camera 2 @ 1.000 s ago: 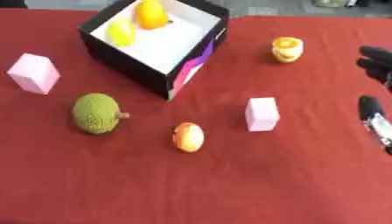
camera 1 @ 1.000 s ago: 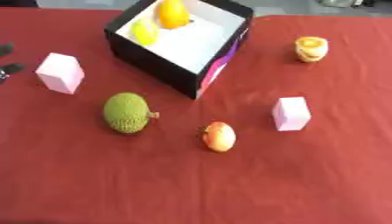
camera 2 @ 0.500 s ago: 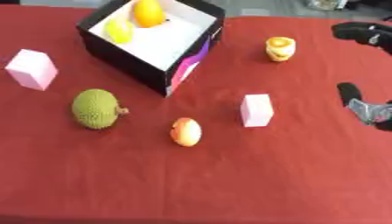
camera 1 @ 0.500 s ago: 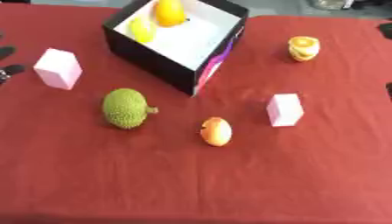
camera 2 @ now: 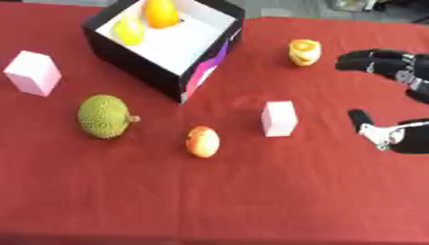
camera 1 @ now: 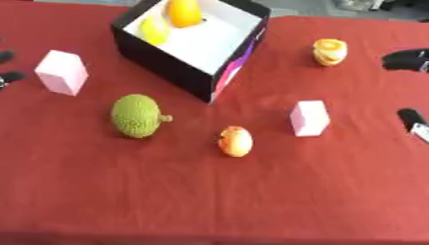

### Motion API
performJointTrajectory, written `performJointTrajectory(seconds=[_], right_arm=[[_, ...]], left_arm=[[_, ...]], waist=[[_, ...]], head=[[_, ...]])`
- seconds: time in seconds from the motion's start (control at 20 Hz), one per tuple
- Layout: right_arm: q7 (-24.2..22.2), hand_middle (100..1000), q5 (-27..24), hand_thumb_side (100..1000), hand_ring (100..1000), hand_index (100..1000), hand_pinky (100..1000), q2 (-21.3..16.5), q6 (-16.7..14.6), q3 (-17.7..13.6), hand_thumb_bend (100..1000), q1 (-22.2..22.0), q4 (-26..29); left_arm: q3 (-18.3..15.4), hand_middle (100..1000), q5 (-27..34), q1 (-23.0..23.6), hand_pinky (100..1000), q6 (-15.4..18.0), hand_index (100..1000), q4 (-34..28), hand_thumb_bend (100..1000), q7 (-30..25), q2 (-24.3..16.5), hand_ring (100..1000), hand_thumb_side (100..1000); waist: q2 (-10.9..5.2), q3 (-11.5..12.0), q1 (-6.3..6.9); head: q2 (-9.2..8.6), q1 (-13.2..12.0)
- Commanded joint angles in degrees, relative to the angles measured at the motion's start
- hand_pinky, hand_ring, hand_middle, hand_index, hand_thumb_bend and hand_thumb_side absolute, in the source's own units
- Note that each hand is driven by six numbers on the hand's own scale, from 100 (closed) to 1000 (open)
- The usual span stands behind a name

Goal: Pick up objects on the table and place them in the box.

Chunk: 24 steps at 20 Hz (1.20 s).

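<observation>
The black box (camera 1: 179, 72) with a white inside stands at the back left and holds a yellow fruit (camera 1: 154, 29) and an orange fruit (camera 1: 184, 12). On the red cloth lie a pink block (camera 1: 61, 72) at the left, a green spiky fruit (camera 1: 136, 115), a small orange-red fruit (camera 1: 235, 141), a second pink block (camera 2: 279, 118) and a yellow-orange object (camera 2: 304, 51). My right hand (camera 2: 381, 62) comes in from the right edge, open, its fingers and thumb (camera 2: 368, 125) spread apart and holding nothing, to the right of the second block. My left hand (camera 1: 8, 76) shows only as dark tips at the left edge.
The red cloth (camera 1: 209, 201) covers the whole table. Its near third is bare of things. Grey floor shows beyond the far edge.
My right hand has moved leftward into the right eye view, closer to the second pink block. The picture shifted slightly. No object has moved.
</observation>
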State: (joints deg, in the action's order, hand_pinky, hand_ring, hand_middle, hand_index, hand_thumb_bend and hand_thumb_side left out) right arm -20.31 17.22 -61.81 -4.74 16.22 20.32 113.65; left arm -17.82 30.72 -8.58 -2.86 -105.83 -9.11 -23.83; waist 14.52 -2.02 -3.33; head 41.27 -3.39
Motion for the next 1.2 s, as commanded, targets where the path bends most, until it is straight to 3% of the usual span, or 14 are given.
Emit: performJointTrajectory(seconds=[0.05, 0.15, 0.3, 0.5, 0.7, 0.95, 1.2], right_arm=[[-2.2, 969, 2.58, 477, 1000, 969, 984, -1.93, -0.87, 1.64, 108, 0.29, 0.94], [-3.58, 972, 3.32, 495, 1000, 972, 988, -1.33, -0.74, 2.67, 164, 0.16, 0.94], [-5.65, 974, 4.48, 536, 1000, 979, 994, -0.4, -0.7, 3.87, 320, 0.23, 0.94], [-6.54, 969, 5.85, 561, 1000, 980, 1000, 0.98, -0.67, 4.61, 398, 1.0, 0.94], [-6.63, 963, 6.65, 607, 1000, 980, 1000, 2.53, 0.91, 4.97, 383, 2.73, 0.94], [-7.79, 967, 6.82, 657, 1000, 986, 1000, 4.59, 5.21, 5.3, 361, 5.19, 0.59], [-9.0, 975, 8.29, 699, 1000, 987, 1000, 6.92, 6.19, 5.54, 362, 8.06, -3.59]], left_arm=[[-0.28, 823, -0.23, -0.26, 724, 0.1, 855, -0.46, 188, -0.39, -1.86, 829, 710], [-0.25, 823, -0.24, -0.22, 724, 0.07, 855, -0.38, 188, -0.46, -1.89, 829, 712], [-0.21, 823, -0.22, -0.22, 724, 0.02, 854, -0.31, 190, -0.59, -1.89, 829, 713], [-0.13, 823, -0.21, -0.08, 725, -0.04, 853, -0.2, 190, -0.72, -1.9, 829, 717], [-0.08, 821, -0.24, 0.09, 725, -0.06, 852, -0.07, 189, -0.85, -1.9, 830, 715], [-0.34, 821, -0.22, 0.6, 725, -0.13, 853, 0.21, 195, -0.61, -2.08, 830, 723], [-0.54, 821, -0.04, 0.84, 726, -0.2, 853, 0.34, 198, -0.42, -2.16, 830, 718]], waist=[[-1.25, 0.04, 0.16], [-1.23, 0.07, 0.16], [-1.21, 0.14, 0.17], [-1.27, 0.13, 0.22], [-1.52, 0.12, 0.23], [-1.98, -0.02, -0.02], [-2.28, 0.04, -0.19]], head=[[0.45, 0.45], [0.52, 0.66], [0.54, 0.81], [0.61, 1.0], [0.79, 1.58], [1.42, 2.18], [1.65, 2.69]])
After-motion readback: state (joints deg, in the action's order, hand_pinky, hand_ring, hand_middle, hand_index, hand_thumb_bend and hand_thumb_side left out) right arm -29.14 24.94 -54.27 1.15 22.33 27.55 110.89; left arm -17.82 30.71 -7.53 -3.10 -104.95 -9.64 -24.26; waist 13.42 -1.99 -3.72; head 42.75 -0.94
